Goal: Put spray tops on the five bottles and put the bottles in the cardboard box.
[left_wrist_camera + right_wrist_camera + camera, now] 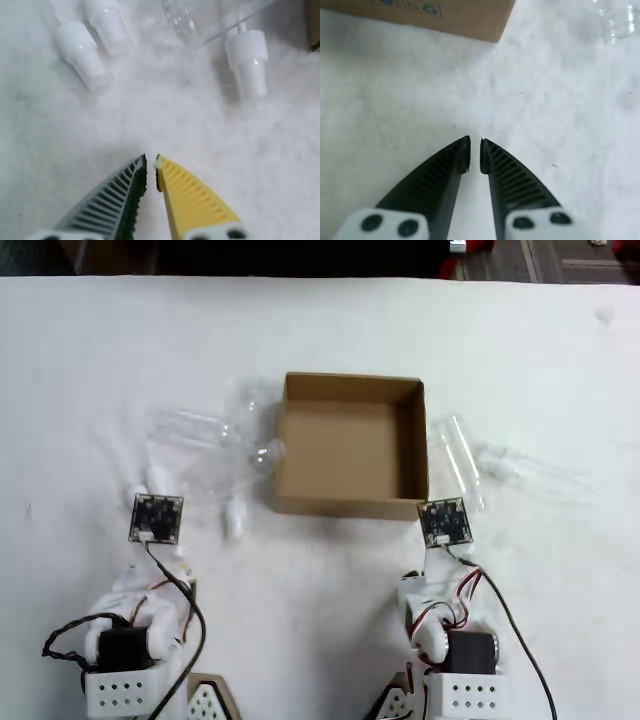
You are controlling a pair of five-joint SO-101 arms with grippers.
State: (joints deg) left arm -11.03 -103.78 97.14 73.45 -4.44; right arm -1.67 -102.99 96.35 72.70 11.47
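Well, one cardboard box (350, 445) sits mid-desk with its open top up and its brown floor in plain sight from the high view. At its 9 o'clock, two clear bottles lie on their sides. The outer bottle (188, 428) is farther out, and the inner bottle (248, 458) has its neck end almost at the box wall. At 3 o'clock there are two more: the near-right bottle (458, 458) just beside the box, and the far-right bottle (535, 476) beyond it. That makes four counted. The clear plastic blurs into the white desk (320, 330), so whether more lie there cannot be told. One white spray top (237, 519) shows at the box's 7 o'clock.

Two arms sit at the near edge, the left arm (130, 640) at the box's 7 o'clock and the right arm (450, 630) at 5 o'clock.

On the left wrist view, the left hand (151, 165) has its grey and yellow fingers drawn together, only a sliver between the tips, gripping nothing. Three spray tops lie ahead of it. The first top (82, 57) and second top (107, 25) are side by side. The third top (248, 65) is well apart from them, just beside a bottle.

The right hand (475, 147) has two black fingers, likewise together and holding nothing, low over bare desk. A corner of the box is ahead of it.
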